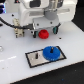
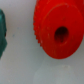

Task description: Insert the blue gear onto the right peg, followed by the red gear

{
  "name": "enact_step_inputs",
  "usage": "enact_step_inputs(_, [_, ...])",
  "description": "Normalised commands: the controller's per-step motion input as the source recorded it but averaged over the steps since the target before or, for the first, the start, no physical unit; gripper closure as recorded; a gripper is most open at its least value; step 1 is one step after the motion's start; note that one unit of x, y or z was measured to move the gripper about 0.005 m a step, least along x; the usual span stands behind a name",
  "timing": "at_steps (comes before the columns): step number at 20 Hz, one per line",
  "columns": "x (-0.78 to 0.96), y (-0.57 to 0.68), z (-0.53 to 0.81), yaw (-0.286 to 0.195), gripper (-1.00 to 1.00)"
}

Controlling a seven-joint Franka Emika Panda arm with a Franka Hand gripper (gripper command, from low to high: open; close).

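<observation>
The blue gear (image 1: 50,52) lies flat on the right end of the grey black-framed plate (image 1: 36,61). It covers the spot of the right peg, which shows through its centre hole. A small dark pin (image 1: 36,56) stands on the plate's left half. The red gear (image 1: 44,34) rests on the white table behind the plate. In the wrist view the red gear (image 2: 56,31) fills most of the picture, its dark centre hole facing the camera. My gripper (image 1: 51,28) hangs directly over the red gear. Its fingers are open on either side of the gear.
A dark-green gripper finger shows at the edge of the wrist view beside the red gear. A beige clamp-like piece (image 1: 19,31) and a black cable (image 1: 6,21) sit at the exterior view's left. The table's front edge (image 1: 60,79) runs close below the plate.
</observation>
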Motion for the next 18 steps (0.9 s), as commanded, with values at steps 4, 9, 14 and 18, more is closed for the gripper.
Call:
enact_step_inputs(4, [-0.02,0.00,-0.05,0.000,1.00])
enact_step_inputs(9, [-0.02,0.00,0.01,0.000,1.00])
enact_step_inputs(14, [0.03,-0.01,0.27,0.000,1.00])
enact_step_inputs(18, [0.19,0.00,0.54,0.000,1.00])
